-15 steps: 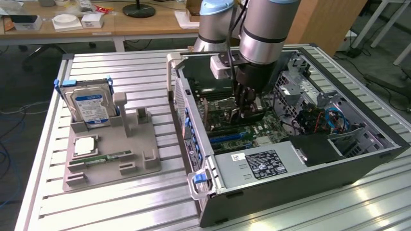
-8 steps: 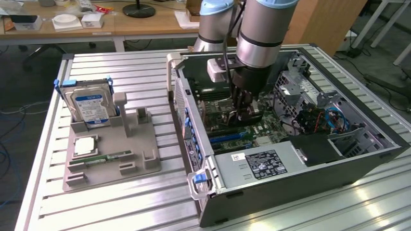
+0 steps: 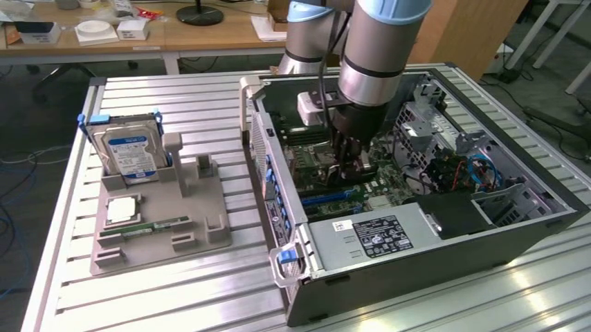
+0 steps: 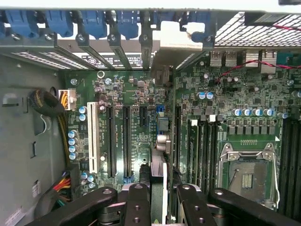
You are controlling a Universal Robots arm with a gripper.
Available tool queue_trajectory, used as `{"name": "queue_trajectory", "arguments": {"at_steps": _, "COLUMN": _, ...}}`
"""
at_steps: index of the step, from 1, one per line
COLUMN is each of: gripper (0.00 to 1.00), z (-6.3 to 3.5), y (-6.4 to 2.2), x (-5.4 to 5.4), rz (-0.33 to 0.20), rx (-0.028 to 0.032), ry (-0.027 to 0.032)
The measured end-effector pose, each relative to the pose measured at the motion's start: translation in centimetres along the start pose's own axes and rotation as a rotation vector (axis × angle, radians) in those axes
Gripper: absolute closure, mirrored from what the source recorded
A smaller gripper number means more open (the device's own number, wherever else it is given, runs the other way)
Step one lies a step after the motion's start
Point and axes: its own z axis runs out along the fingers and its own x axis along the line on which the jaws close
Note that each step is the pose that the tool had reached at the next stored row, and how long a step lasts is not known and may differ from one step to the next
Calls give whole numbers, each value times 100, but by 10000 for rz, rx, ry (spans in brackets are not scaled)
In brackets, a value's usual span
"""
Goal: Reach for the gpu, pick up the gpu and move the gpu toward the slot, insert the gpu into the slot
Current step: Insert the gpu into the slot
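Exterior view's left: grey fixture tray on the slatted aluminium tabletop. It carries a hard drive standing upright in its cradle, a processor chip lying flat, and a green memory stick lying just in front of the chip.

Centre to exterior view's right: open computer case, motherboard exposed, power supply at the near end. Robot arm reaches down into the case, gripper low over the motherboard.

Wrist view: gripper clamped on the gpu, fingers against either face. The card is seen edge-on, upright above the board, beside the long black expansion slots. Whether it is seated in a slot cannot be told
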Motion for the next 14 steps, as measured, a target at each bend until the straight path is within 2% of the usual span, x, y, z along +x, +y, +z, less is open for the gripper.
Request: {"name": "queue_trajectory", "arguments": {"at_steps": 14, "gripper": 73, "z": 74, "y": 42, "x": 35, "rz": 97, "rx": 2, "ry": 2}}
